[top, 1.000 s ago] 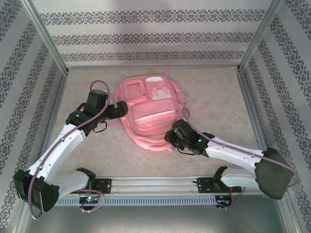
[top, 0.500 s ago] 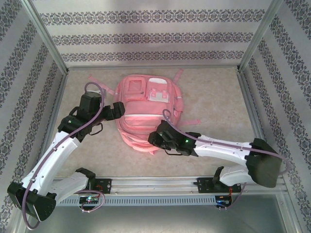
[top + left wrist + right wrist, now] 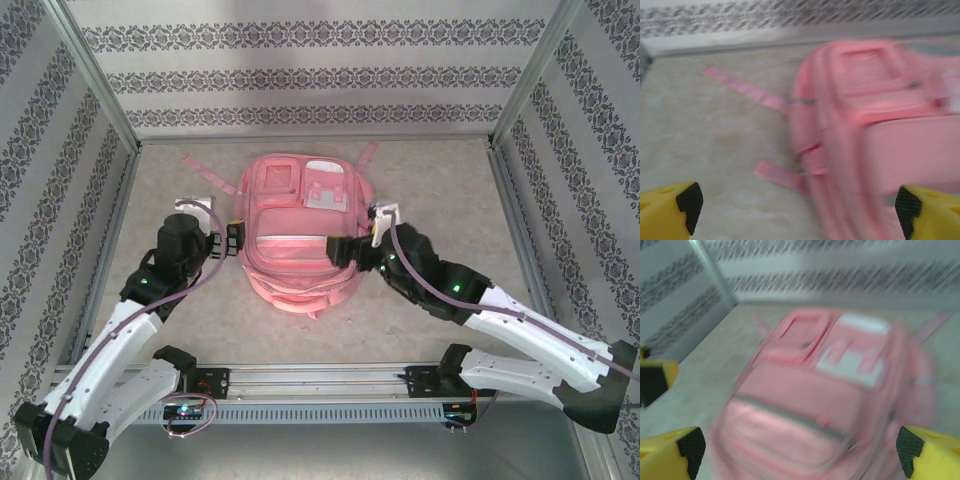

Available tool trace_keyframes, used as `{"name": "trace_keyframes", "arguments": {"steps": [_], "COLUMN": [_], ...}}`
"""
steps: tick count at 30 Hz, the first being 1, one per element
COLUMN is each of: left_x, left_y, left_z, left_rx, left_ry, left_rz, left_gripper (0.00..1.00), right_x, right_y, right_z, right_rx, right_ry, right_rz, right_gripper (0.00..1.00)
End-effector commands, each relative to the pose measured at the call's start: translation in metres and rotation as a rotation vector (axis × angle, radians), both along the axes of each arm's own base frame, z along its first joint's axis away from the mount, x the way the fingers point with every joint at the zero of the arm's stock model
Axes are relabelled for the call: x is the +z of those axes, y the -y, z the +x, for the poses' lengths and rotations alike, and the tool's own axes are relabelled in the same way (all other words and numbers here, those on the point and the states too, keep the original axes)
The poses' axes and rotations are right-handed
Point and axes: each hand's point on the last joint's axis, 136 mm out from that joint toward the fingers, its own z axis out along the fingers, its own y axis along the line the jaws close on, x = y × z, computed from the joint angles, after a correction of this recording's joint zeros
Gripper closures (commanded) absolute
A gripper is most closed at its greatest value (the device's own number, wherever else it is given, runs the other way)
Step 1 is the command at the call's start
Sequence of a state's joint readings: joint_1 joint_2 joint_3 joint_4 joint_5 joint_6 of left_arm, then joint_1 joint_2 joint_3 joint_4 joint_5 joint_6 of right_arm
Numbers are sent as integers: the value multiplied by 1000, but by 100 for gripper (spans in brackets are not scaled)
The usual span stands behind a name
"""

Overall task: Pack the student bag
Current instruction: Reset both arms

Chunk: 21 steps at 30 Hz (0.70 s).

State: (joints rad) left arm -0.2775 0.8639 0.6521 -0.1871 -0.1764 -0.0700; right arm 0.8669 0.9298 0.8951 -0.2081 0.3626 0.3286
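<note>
The student bag (image 3: 300, 240) is a large pink backpack lying flat, front pockets up, in the middle of the table. My left gripper (image 3: 222, 225) stands open at its left side. In the left wrist view the bag's side (image 3: 875, 125) and a loose strap (image 3: 777, 175) lie between and beyond the yellow fingertips (image 3: 670, 202), nothing gripped. My right gripper (image 3: 362, 232) is open over the bag's right edge. The right wrist view is blurred and looks along the bag's front (image 3: 825, 390) with the right gripper (image 3: 800, 450) spread wide around nothing.
Pink straps trail onto the table at the bag's upper left (image 3: 205, 172) and upper right (image 3: 366, 155). Patterned walls and metal posts (image 3: 100, 85) close in three sides. A rail (image 3: 320, 380) runs along the near edge by the arm bases.
My right gripper has opened and swung from the bag's near edge up to its right side. My left gripper has drawn back a little to the left, still open.
</note>
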Motion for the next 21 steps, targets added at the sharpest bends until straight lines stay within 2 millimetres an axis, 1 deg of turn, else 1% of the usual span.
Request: {"name": "trace_keyframes", "arguments": {"steps": [1,2,4,6,9,10,11,12,13,14,15,16,18,19,21], "left_x": [1,-8,-35,-65,-90,-97,-98,-98,-98,-98,-96,-96,-98,-101,-108], "left_y": [-42,-52,-70,-77,-79,-82,-85,-82,-77,-76,-79,-81,-87,-90,-78], "left_z": [24,27,30,34,40,40,43,47,51,56,60,63,64,64,63], "left_rx": [76,88,135,135,140,164,180,166,131,128,146,158,199,218,159], "left_ry": [166,173,126,54,39,40,73,70,78,92,112,125,144,170,182], "left_rz": [72,6,-68,-99,-117,-121,-136,-149,-154,-167,-176,-173,-126,-127,-109], "left_gripper": [1,0,1,0,0,0,0,0,0,0,0,0,0,0,0], "right_x": [-8,-15,-33,-63,-109,-122,-134,-148,-156,-168,-176,-174,-168,-167,-174], "right_y": [44,53,78,115,165,177,186,196,206,214,222,226,213,211,203], "right_z": [42,52,68,83,93,93,93,91,90,87,86,87,90,92,98], "right_rx": [-138,-144,-164,-291,-432,-460,-472,-498,-524,-539,-561,-566,-457,-445,-387], "right_ry": [227,212,175,133,65,52,45,30,20,8,18,41,110,146,177], "right_rz": [-300,-269,-267,-284,-294,-282,-273,-266,-254,-245,-229,-202,-173,-157,-136], "right_gripper": [2,2,2,2,2,2,2,2,2,2,2,2,2,2,2]}}
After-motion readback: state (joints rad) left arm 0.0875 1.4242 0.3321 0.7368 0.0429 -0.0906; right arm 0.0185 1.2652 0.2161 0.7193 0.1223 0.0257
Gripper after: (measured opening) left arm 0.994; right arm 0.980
